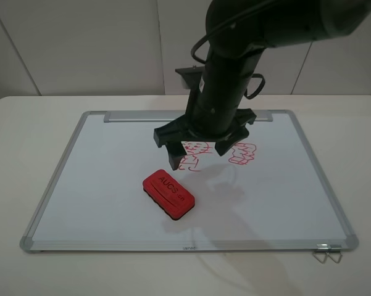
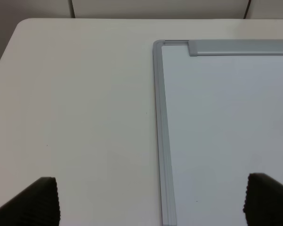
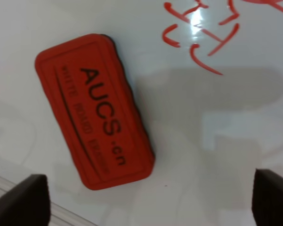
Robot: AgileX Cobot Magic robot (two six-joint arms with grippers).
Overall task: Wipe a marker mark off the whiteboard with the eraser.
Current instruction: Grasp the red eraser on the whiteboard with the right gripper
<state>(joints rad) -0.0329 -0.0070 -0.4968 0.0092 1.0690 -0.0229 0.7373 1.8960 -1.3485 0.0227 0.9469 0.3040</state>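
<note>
Lying flat on the whiteboard point(image 1: 99, 185), the eraser point(image 1: 168, 194) is seen untouched at 7 o'clock from the marker mark point(image 1: 196, 148), which is partly hidden behind the widely spread right gripper point(image 1: 200, 158). The left gripper point(image 2: 153, 200), cut off to two fingertips, is likewise spread wide.

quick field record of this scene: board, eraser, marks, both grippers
whiteboard: flat on the table, silver strip along far edge
eraser: on the whiteboard, lettering up, not gripped
marker mark: red figure, unwiped, just beyond the eraser
other doodle: red blocky outline beside the figure
right gripper: open, empty, hovering over eraser and marker mark area
left gripper: open, empty, above the whiteboard's side frame
</note>
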